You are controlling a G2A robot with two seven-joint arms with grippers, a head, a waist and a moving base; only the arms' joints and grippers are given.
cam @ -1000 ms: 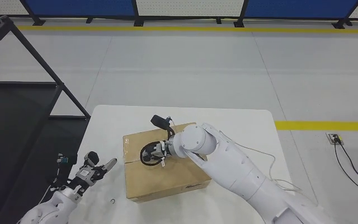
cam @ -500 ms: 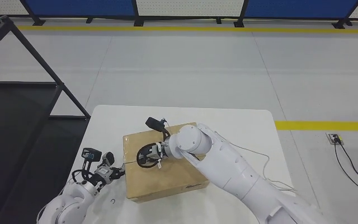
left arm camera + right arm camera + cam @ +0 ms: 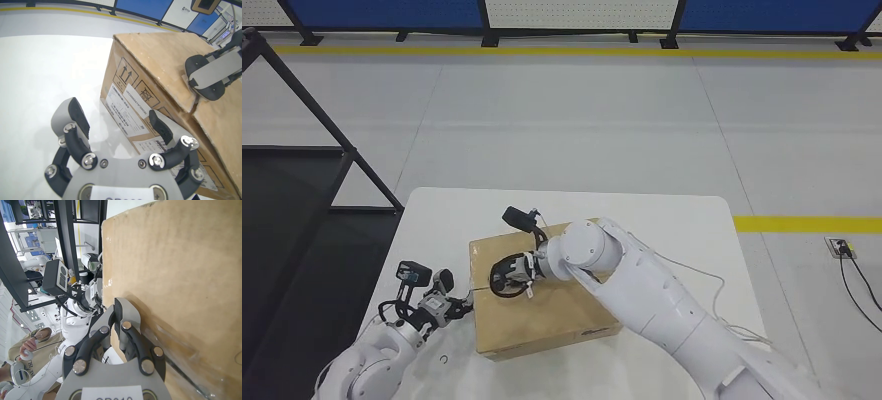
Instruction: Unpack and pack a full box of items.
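Closed box (image 3: pixel 542 320) on tabletop (image 3: pixel 672 230). Left pincer (image 3: pixel 115 111) spread beside its labelled side; right pincer (image 3: pixel 117 308) pressed together at top seam. Small dark ring (image 3: pixel 443 360) lower left.

The brown cardboard box (image 3: pixel 542 305) sits mid-way across the white table (image 3: pixel 682 230). The left gripper (image 3: pixel 121 119) is beside its left side. The right gripper (image 3: pixel 505 278) is on top.

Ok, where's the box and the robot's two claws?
box (image 3: pixel 532 322), top view, its bare top.
left gripper (image 3: pixel 113 108), left wrist view, midway between its fingertips.
right gripper (image 3: pixel 115 311), right wrist view, midway between its fingertips.
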